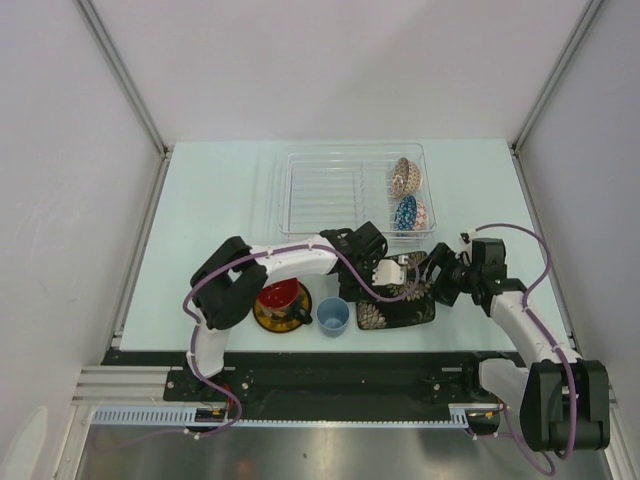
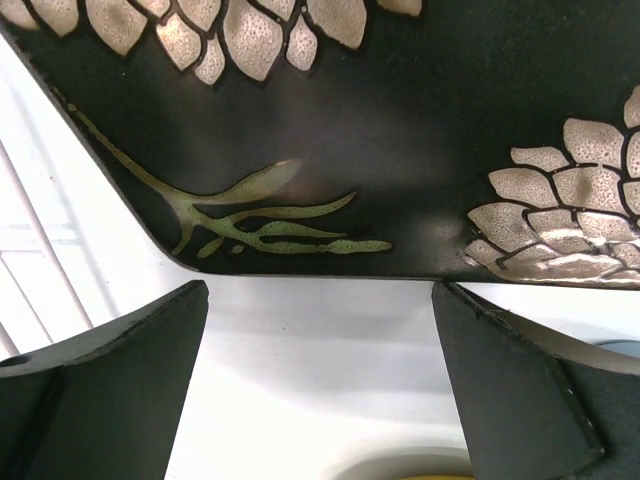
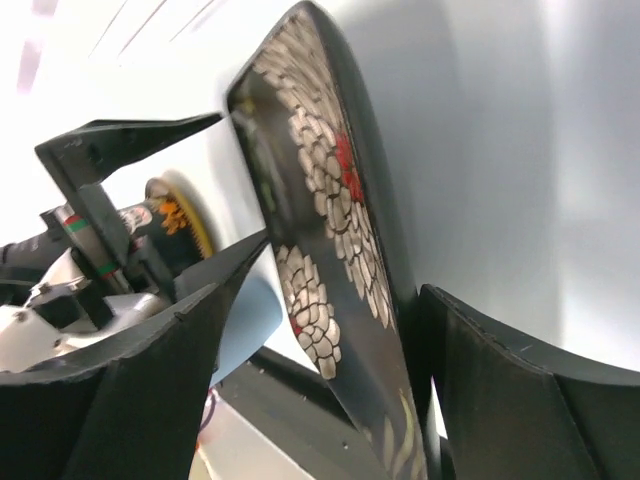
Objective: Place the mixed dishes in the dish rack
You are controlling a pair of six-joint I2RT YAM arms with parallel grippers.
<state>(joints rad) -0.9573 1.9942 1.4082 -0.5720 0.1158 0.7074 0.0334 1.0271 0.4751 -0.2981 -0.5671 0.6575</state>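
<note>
Both sides of the plate, lying at the table's near edge, are attended: left gripper wide open with the rim just ahead of its fingers, right gripper astride the opposite rim, clamping not determinable.

Red-white bowl and blue bowl stand edgewise in the rack; plate, mug on saucer, cup outside.
</note>
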